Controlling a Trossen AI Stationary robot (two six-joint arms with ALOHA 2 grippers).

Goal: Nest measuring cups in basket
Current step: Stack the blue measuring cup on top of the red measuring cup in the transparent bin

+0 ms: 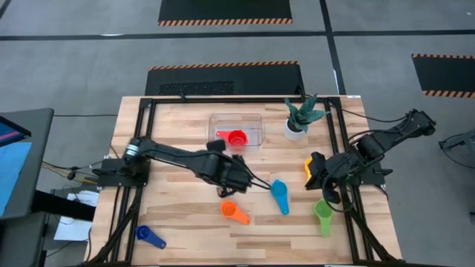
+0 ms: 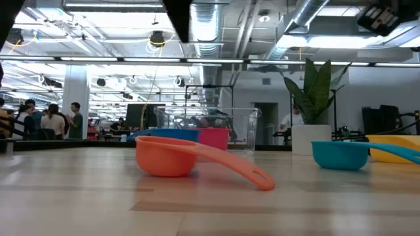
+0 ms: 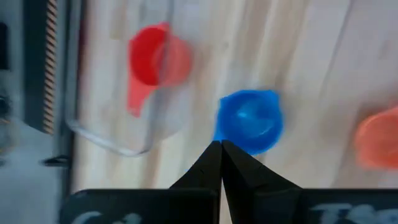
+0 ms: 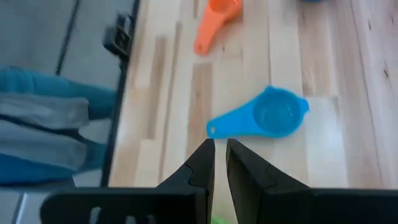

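Observation:
My left gripper (image 1: 241,176) (image 3: 221,144) reaches to mid-table, just on the near side of the clear basket (image 1: 215,119), and is shut on nothing, above the blue cup (image 3: 249,121). In the high view the gripper hides that cup. A red cup (image 1: 236,138) (image 3: 155,56) lies inside the basket. The teal cup (image 1: 280,194) (image 4: 273,115), orange cup (image 1: 234,211) (image 2: 170,157), green cup (image 1: 323,213), yellow cup (image 1: 307,167) and dark blue cup (image 1: 148,236) lie on the table. My right gripper (image 1: 326,189) (image 4: 221,144) hovers near the right edge, open by a narrow gap and holding nothing. My left gripper is well above the blue cup, not touching it. The handle does not show; the fingers hide it. The bowl shows beyond the fingertips, its opening facing the wrist camera. It is not lifted; it lies on the table.
A white pot with a green plant (image 1: 299,119) stands to the right of the basket near the far edge. Black frame rails (image 1: 141,148) run along the table's left and right sides. Bare wood lies between the orange and dark blue cups. People stand in the room beyond (image 2: 59,118).

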